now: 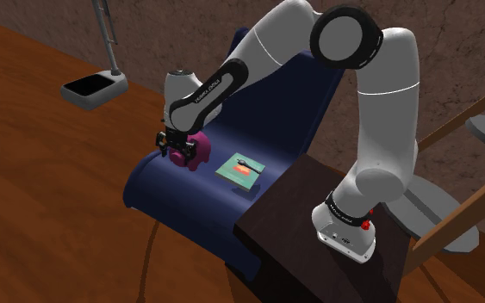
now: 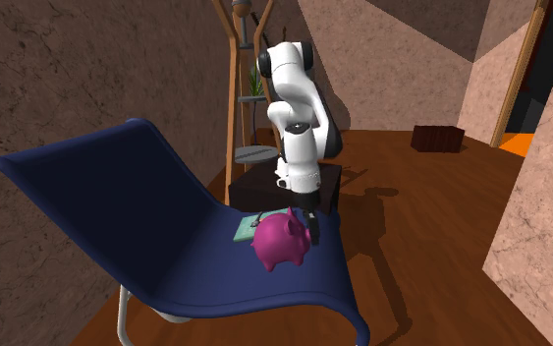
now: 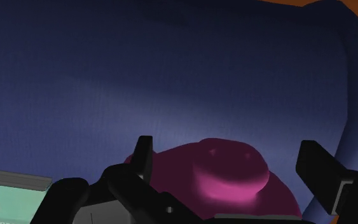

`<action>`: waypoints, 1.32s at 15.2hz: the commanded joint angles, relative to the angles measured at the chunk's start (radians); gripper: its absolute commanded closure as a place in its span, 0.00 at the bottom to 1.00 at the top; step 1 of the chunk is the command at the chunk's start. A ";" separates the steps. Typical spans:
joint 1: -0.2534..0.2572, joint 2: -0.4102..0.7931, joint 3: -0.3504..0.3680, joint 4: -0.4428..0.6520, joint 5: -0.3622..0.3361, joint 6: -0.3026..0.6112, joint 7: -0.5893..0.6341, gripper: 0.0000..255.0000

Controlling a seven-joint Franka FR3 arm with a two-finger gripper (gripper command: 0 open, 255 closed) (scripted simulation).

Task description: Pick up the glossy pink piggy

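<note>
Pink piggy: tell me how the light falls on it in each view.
Wrist view: dim, the glossy magenta pig-shaped figure mostly dark, with one bright pink patch on top, between the open fingers of the black hand. Shoulder view: moderately lit, the pig partly shaded under the hand. Second exterior view: brightest, a soft sheen on its flank; the white arm throws a shadow on the wooden floor.

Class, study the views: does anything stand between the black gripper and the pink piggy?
Nothing visible does. The open gripper straddles the pink piggy on the blue chair; the flat green box lies beside the piggy, not between.
</note>
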 commanded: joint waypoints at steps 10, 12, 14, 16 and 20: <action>0.002 0.011 -0.003 0.003 -0.003 0.008 0.000 1.00; 0.000 0.000 0.000 0.001 0.000 0.000 0.000 1.00; -0.005 -0.021 0.005 -0.001 0.006 -0.019 -0.001 1.00; -0.009 -0.042 0.010 -0.002 0.011 -0.039 -0.002 1.00; -0.017 -0.083 0.020 -0.002 0.023 -0.079 -0.004 1.00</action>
